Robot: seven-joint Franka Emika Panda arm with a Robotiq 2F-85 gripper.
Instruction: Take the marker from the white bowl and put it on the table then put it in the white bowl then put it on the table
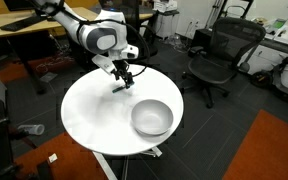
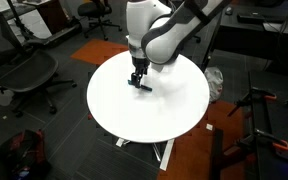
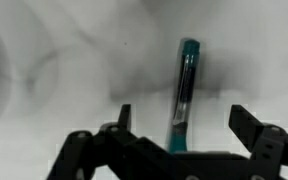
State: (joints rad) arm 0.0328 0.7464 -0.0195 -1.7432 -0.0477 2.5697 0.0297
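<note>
The marker (image 3: 187, 75), a slim dark stick with a teal end, lies on the round white table (image 1: 89, 110). In the wrist view it sits between my fingers, which stand apart on either side and do not touch it. My gripper (image 3: 180, 115) is open, low over the table's far part in both exterior views (image 1: 122, 76) (image 2: 139, 76), with the marker just under it (image 1: 119, 88) (image 2: 142, 86). The white bowl (image 1: 151, 118) stands empty on the table, well apart from the gripper. In an exterior view the table (image 2: 149, 115) shows but the bowl does not.
Black office chairs stand around the table (image 1: 219, 55) (image 2: 29, 70). A light-wood desk (image 1: 29, 35) stands behind the arm. An orange rug (image 1: 274, 150) lies on the dark floor beside the pedestal.
</note>
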